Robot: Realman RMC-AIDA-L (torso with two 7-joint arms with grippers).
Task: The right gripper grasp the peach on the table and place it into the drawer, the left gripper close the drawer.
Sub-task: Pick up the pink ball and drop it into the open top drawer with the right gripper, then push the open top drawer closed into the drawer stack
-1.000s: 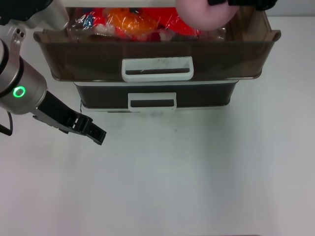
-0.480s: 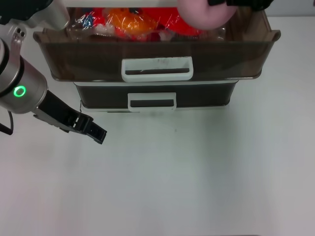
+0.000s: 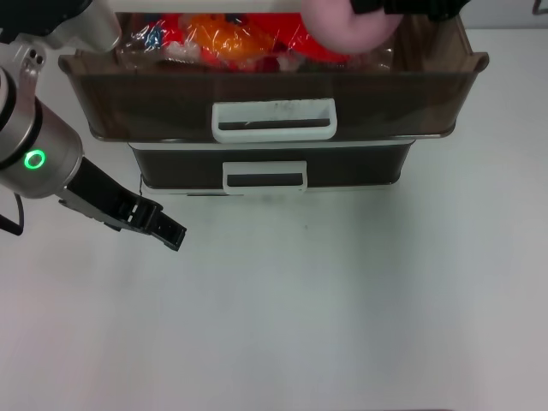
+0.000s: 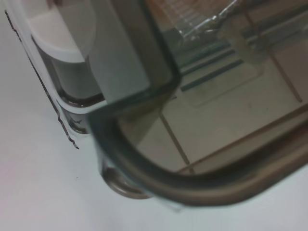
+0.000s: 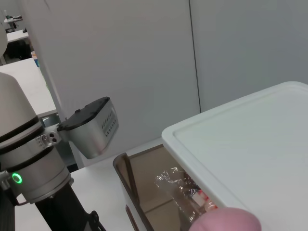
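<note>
In the head view, the peach [image 3: 347,23] sits at the top edge of the frame, right of centre, over the open upper drawer [image 3: 274,90], whose white loop handle [image 3: 274,119] faces the viewer in the middle of the picture. The right hand [image 3: 402,5] is a dark shape at the top edge, closed on the peach, which looks to hang above the drawer's right part rather than lie in it. Red and orange packets [image 3: 227,36] fill the drawer's left and middle. A second, shut drawer [image 3: 265,167] lies just below. The left hand [image 3: 163,229] hovers over the white bench [image 3: 342,308] at the left of the frame, well apart from the handle; whether its fingers are open I cannot tell. In the left wrist view, the drawer's smoky brown corner [image 4: 144,163] and a slice of bench show. In the right wrist view, the peach's pink top [image 5: 226,222] peeks in at the lower edge beside a clear wrapper [image 5: 180,185], with the left arm [image 5: 29,163] at lower left. By my judgement, the grasp and carry are done; releasing the peach and pushing the drawer shut remain.
</note>
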